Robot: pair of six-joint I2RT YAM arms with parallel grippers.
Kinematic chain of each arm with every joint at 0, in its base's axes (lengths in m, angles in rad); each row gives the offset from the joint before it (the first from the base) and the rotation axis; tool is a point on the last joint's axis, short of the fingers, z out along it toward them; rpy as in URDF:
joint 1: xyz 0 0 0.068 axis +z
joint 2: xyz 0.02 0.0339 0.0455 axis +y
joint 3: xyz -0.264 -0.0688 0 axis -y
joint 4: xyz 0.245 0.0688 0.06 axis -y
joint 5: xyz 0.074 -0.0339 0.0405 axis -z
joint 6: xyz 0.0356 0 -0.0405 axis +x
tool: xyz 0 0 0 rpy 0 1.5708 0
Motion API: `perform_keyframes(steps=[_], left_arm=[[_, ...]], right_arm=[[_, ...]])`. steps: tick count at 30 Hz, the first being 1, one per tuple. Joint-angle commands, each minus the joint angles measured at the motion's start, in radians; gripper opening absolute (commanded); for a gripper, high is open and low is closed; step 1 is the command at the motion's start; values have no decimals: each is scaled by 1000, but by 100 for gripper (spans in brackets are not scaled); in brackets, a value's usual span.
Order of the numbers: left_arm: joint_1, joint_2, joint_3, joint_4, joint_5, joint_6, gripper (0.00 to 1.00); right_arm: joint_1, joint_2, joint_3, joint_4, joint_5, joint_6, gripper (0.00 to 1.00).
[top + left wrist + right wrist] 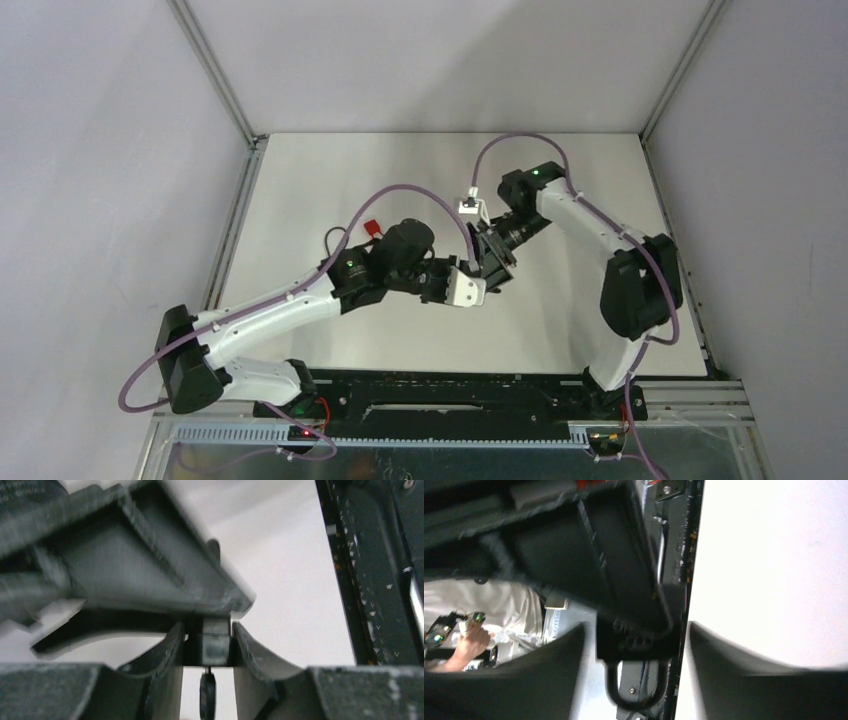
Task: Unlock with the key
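The black padlock (634, 640) hangs in the air between both grippers above the table's middle. In the right wrist view its shackle (636, 690) points toward the camera. My right gripper (636, 630) is open around the wide body, one finger on each side. In the left wrist view my left gripper (207, 630) is shut on the broad faces of the padlock (216, 647). The key (207, 695) sticks out of the lock's end toward that camera, its dark head edge-on between the fingers and touching neither. From above, the left gripper (468, 290) and right gripper (495, 265) meet tip to tip.
A small red item (373, 228) shows beside the left arm's wrist. The white table (330, 180) has grey walls on three sides. The black base rail (450, 390) runs along the near edge. Purple cables loop over both arms.
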Motion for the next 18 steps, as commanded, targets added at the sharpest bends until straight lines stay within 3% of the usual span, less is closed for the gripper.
perform_keyframes(steps=[1, 9, 14, 18], left_arm=[[71, -52, 63, -100, 55, -125, 0], [157, -66, 84, -93, 156, -202, 0], [239, -44, 102, -61, 307, -336, 0], [290, -38, 83, 43, 430, -488, 0]], right_arm=[[-62, -136, 40, 37, 26, 68, 98], [-80, -263, 18, 184, 120, 192, 100], [-44, -408, -83, 468, 255, 355, 95], [-33, -478, -157, 622, 277, 423, 90]])
